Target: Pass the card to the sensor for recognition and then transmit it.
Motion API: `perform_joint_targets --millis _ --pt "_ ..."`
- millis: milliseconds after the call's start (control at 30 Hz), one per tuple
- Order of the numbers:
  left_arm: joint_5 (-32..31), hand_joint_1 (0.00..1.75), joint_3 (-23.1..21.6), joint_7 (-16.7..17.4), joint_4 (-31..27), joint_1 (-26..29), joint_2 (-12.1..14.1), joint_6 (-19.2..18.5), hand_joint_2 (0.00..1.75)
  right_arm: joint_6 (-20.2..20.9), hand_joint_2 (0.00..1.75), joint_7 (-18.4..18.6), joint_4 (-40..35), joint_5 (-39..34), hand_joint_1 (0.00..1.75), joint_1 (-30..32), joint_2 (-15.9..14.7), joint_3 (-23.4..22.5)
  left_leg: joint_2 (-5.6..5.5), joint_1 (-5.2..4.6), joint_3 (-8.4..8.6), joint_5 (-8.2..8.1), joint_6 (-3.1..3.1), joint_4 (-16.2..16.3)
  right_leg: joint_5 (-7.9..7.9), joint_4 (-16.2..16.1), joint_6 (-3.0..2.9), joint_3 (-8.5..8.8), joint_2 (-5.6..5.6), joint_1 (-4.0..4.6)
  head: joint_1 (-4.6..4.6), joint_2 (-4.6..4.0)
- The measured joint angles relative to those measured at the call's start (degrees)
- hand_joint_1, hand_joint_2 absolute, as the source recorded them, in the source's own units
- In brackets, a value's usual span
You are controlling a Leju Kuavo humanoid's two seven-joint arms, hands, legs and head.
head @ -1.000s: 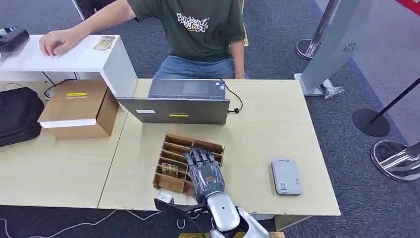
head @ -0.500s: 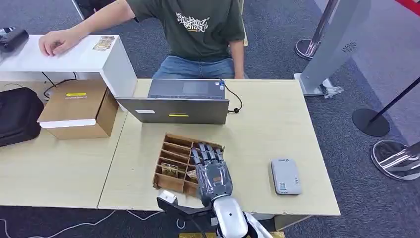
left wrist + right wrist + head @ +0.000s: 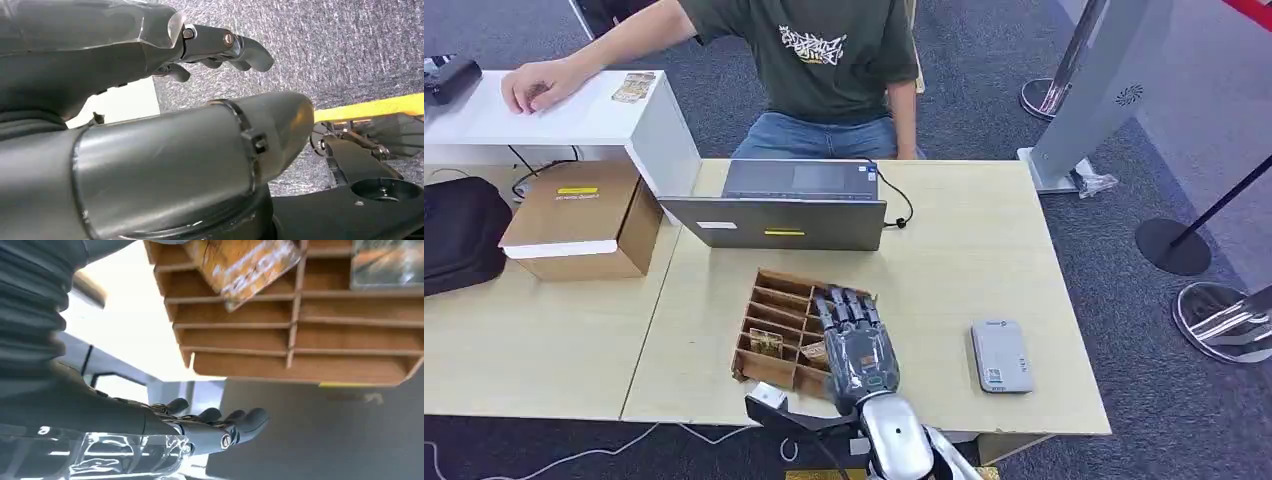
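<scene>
My right hand (image 3: 859,345) hovers over the right side of the wooden slotted card holder (image 3: 774,300), its fingers (image 3: 215,425) stretched out toward the laptop. An orange card (image 3: 247,265) stands tilted in the slots beside the open hand, which does not hold it; it peeks out beside the hand as the card (image 3: 814,352). A second card (image 3: 767,343) stands in a slot to the left. The grey-white sensor pad (image 3: 1002,356) lies flat on the table to the right of the hand. My left hand (image 3: 225,47) hangs over the carpet, holding nothing.
A half-open laptop (image 3: 779,220) stands just behind the holder, and a person (image 3: 834,60) sits behind it with one hand on a white shelf (image 3: 554,120). On the left table are a cardboard box (image 3: 584,220) and a black bag (image 3: 459,235). Stanchion bases (image 3: 1224,320) stand on the right.
My right hand has shifted to the right across the holder, toward the sensor side, and the orange card has come into sight beside its thumb.
</scene>
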Motion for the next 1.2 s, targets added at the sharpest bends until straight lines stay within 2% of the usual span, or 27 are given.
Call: perform_joint_targets --millis 133,333,433,633,1067,1200 --pt "0.2 0.00 0.0 0.5 0.0 -0.3 0.0 0.0 0.00 -0.3 1.75 -2.1 3.8 -2.4 0.00 -0.5 -0.2 0.0 -0.02 0.00 -0.01 0.00 0.00 0.0 0.00 0.0 0.00 0.03 -0.03 0.00 0.00 0.00" --pt "0.5 0.00 0.0 1.0 0.0 -0.6 0.0 -0.2 0.00 1.2 1.75 -1.9 6.2 -2.6 0.00 -0.8 -0.2 0.2 -0.02 0.00 0.00 0.00 0.00 0.0 0.00 0.0 0.00 0.03 -0.03 0.00 0.00 -0.02" --pt "0.8 0.00 0.0 1.0 0.0 -0.6 0.0 -0.2 0.00 2.3 1.75 0.4 5.4 -0.6 0.00 -0.4 0.0 0.2 -0.02 0.00 -0.01 0.00 0.00 0.0 0.00 0.0 0.00 0.02 -0.03 0.00 0.00 0.00" --pt "1.1 0.00 0.0 1.0 0.0 -0.6 0.0 -0.2 0.00 2.8 1.75 1.1 3.4 0.2 0.00 -0.2 0.2 0.2 -0.01 0.00 0.00 0.00 0.00 0.0 0.00 0.0 0.00 0.02 -0.02 0.00 0.00 0.00" --pt "1.2 0.00 0.0 0.9 0.0 -0.6 0.0 -0.1 0.00 2.3 1.75 0.7 0.5 1.7 0.00 0.1 0.2 0.2 -0.01 0.00 0.00 0.00 0.00 0.0 0.00 0.0 0.00 0.02 -0.02 0.00 0.00 -0.02" --pt "1.2 0.00 0.0 1.2 0.0 -0.6 -0.1 -0.1 0.00 2.3 1.75 -1.1 1.0 -0.2 0.00 -0.2 -0.1 0.2 -0.01 0.00 0.00 0.00 0.00 0.0 0.00 0.0 0.00 0.02 -0.02 0.00 -0.02 0.00"
